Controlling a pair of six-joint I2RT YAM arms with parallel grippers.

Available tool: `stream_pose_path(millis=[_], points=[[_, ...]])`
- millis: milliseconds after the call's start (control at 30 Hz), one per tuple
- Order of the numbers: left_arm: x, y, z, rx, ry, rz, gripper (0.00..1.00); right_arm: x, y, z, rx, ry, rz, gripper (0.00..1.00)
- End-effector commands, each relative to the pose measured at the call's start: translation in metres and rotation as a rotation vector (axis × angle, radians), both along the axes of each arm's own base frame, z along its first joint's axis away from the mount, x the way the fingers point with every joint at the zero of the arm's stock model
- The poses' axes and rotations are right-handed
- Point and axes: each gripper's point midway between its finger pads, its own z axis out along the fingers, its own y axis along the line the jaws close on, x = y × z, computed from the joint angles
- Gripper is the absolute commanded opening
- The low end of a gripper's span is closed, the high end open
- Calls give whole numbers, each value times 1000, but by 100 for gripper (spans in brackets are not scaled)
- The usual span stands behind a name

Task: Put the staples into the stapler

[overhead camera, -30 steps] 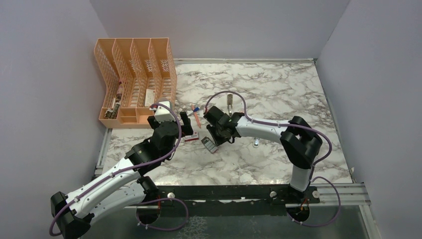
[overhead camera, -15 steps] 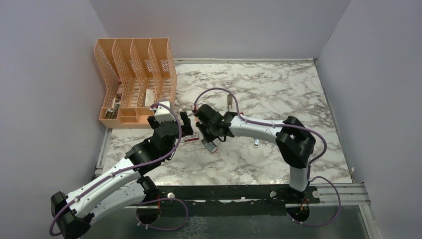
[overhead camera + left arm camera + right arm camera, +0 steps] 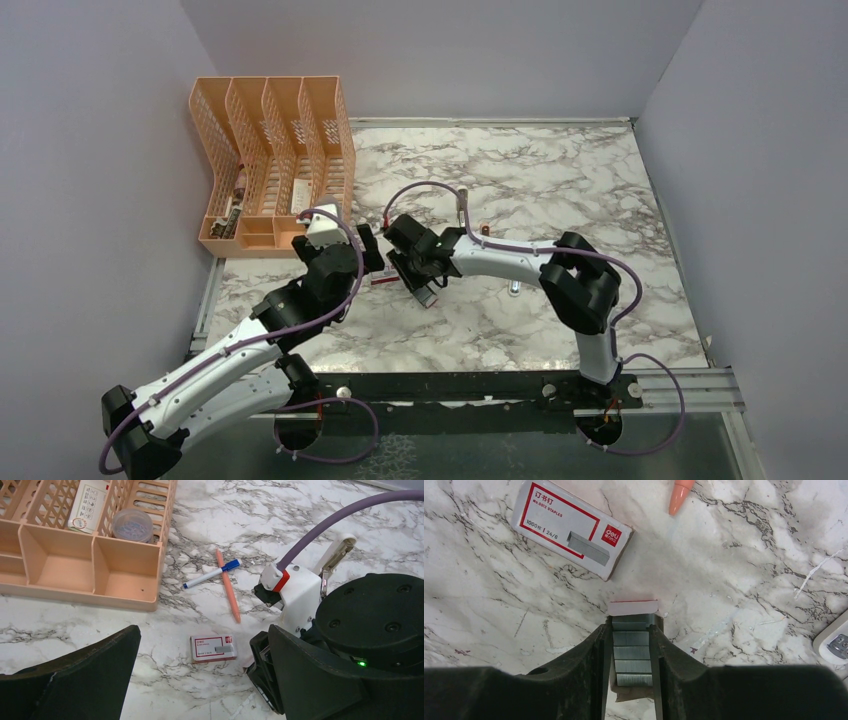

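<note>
My right gripper (image 3: 633, 630) is part open around the staples (image 3: 633, 652), several grey strips lying in an open cardboard tray, low over the marble table. In the top view they sit at the gripper tip (image 3: 425, 291). The red-and-white staple box (image 3: 571, 530) lies flat just ahead of the tray; it also shows in the left wrist view (image 3: 213, 648) and the top view (image 3: 383, 279). The white stapler (image 3: 340, 550) lies beyond the right wrist, its end at the right wrist view's edge (image 3: 834, 642). My left gripper (image 3: 200, 680) is open and empty, its fingers wide apart.
An orange pen (image 3: 227, 585) and a blue-capped marker (image 3: 211, 574) lie crossed beyond the box. An orange desk organiser (image 3: 270, 160) stands at the back left. A small pink block (image 3: 486, 228) lies near the right forearm. The two grippers are close together.
My right gripper has moved left to the staples, closer to the box and the left gripper. The left arm has barely moved.
</note>
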Motion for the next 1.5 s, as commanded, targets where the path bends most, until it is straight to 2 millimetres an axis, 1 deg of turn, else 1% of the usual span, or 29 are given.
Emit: stream_pose_path(millis=[0, 267, 567, 667, 867, 900, 1000, 1100, 1200, 1300, 1367, 1467], points=[[-1, 9, 11, -21, -26, 44, 99, 5, 10, 3, -4, -41, 13, 39], [-2, 8, 10, -30, -26, 39, 99, 8, 6, -5, -63, -65, -5, 40], [-2, 10, 11, -31, -29, 44, 99, 10, 4, -2, -69, -85, -26, 39], [-3, 12, 12, -37, -35, 53, 99, 10, 3, 1, -68, -88, -41, 40], [-4, 16, 15, -52, -48, 65, 99, 9, 6, 15, -12, -101, -57, 40], [-5, 16, 15, -52, -48, 66, 99, 10, 6, 18, -4, -106, -62, 39], [-5, 17, 15, -53, -48, 68, 99, 12, 5, 20, -3, -115, -79, 25], [-5, 16, 14, -53, -47, 68, 99, 12, 3, 14, -30, -108, -85, 20], [-5, 17, 15, -53, -47, 68, 99, 12, 0, 7, -56, -99, -92, 20], [-5, 17, 15, -54, -47, 69, 99, 10, 1, 7, -52, -90, -87, 22], [-5, 17, 14, -54, -47, 69, 99, 10, 1, 7, -52, -90, -88, 25], [-4, 17, 14, -52, -46, 70, 99, 9, 1, 7, -51, -86, -88, 34]])
